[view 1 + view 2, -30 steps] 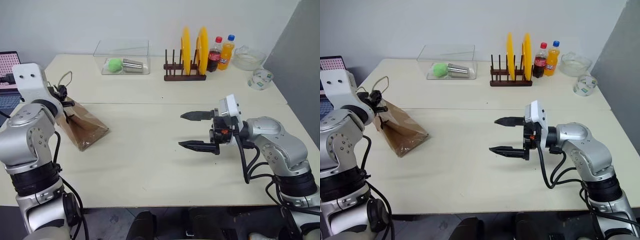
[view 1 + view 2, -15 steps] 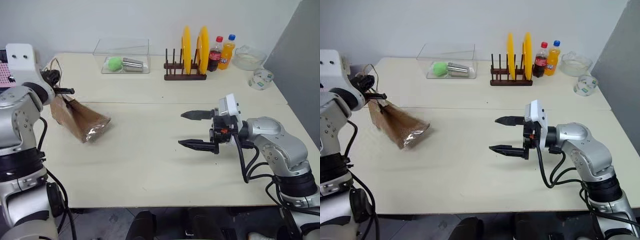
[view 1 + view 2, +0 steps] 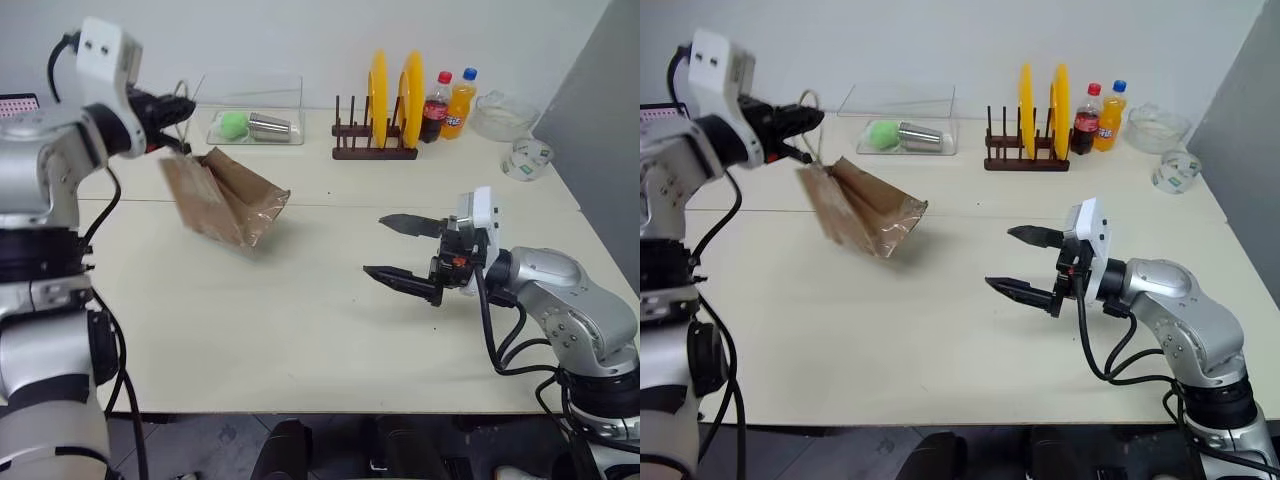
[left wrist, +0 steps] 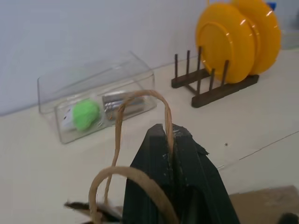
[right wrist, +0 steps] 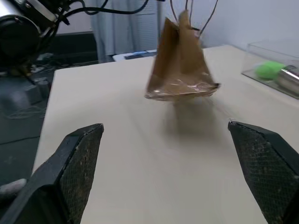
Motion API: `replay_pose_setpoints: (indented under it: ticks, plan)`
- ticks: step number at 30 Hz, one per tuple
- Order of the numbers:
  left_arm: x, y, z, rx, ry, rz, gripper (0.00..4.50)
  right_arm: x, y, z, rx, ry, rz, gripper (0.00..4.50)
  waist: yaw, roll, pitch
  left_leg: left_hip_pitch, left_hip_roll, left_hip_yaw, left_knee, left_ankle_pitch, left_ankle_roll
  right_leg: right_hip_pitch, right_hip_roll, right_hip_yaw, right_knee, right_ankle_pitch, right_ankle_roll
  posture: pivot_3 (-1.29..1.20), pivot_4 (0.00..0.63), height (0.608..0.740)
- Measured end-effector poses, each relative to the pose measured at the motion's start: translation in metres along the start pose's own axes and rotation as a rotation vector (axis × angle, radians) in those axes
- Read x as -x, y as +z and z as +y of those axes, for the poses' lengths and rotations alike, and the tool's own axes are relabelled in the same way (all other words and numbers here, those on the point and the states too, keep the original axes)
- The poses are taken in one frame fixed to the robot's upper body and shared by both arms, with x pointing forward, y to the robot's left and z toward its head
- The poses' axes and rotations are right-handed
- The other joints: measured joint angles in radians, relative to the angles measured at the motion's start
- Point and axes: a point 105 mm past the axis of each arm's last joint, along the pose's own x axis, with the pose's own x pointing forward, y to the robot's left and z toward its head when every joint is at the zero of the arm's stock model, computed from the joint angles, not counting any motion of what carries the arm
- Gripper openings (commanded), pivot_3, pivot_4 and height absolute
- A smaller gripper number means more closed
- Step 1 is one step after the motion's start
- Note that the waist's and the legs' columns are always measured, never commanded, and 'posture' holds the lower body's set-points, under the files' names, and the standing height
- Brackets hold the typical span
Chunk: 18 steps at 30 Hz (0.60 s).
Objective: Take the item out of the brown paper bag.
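Note:
The brown paper bag (image 3: 225, 200) hangs tilted above the left part of the table, its bottom just off the surface with a shadow under it. My left gripper (image 3: 180, 108) is shut on one of its string handles (image 4: 140, 95), which is pinched between the black fingers (image 4: 156, 154). The item is hidden, and I cannot see inside the bag. My right gripper (image 3: 374, 245) stands open above the table's right half, pointing toward the bag (image 5: 182, 65), well apart from it and with nothing between its fingers.
Along the table's back edge stand a clear box (image 3: 250, 125) with a green ball and a metal cup, a plate rack (image 3: 372, 152) with yellow plates, a cola bottle (image 3: 433, 95), an orange soda bottle (image 3: 457, 92), a glass bowl (image 3: 497, 115) and a tape roll (image 3: 527, 155).
My left gripper closed on the handle, then rose and swung right, lifting the bag off the table. The right gripper has stayed open and almost in place.

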Motion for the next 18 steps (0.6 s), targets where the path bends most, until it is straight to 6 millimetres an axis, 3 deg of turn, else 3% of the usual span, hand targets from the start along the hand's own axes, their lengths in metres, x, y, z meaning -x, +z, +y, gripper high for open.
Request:
replay_pose_setpoints:
  ticks: [8,13,18]
  plan:
    - [-0.050,0.004,-0.051,-0.016,-0.338,-0.015,0.02,0.012,0.004,-0.003,0.022,-0.151,0.005,4.50,-0.004,0.000,0.000,-0.004,0.000,0.000,0.000,0.000,0.000,-0.003,0.000,-0.001,0.001,0.000,0.000,0.00,0.150,0.740]
    - [-0.065,0.009,-0.090,-0.072,-0.573,-0.056,0.02,0.019,0.005,0.004,0.032,-0.216,0.018,4.50,-0.005,0.000,0.000,-0.012,0.000,0.000,0.002,0.000,0.001,-0.012,0.001,0.000,0.002,0.000,-0.001,0.00,0.150,0.740]
    - [-0.071,0.015,-0.114,-0.126,-0.717,-0.069,0.02,0.030,-0.001,0.011,0.025,-0.278,0.043,4.50,-0.007,-0.001,0.000,-0.014,0.000,0.002,0.001,0.000,0.001,-0.016,0.001,0.001,0.004,0.002,-0.003,0.00,0.150,0.740]
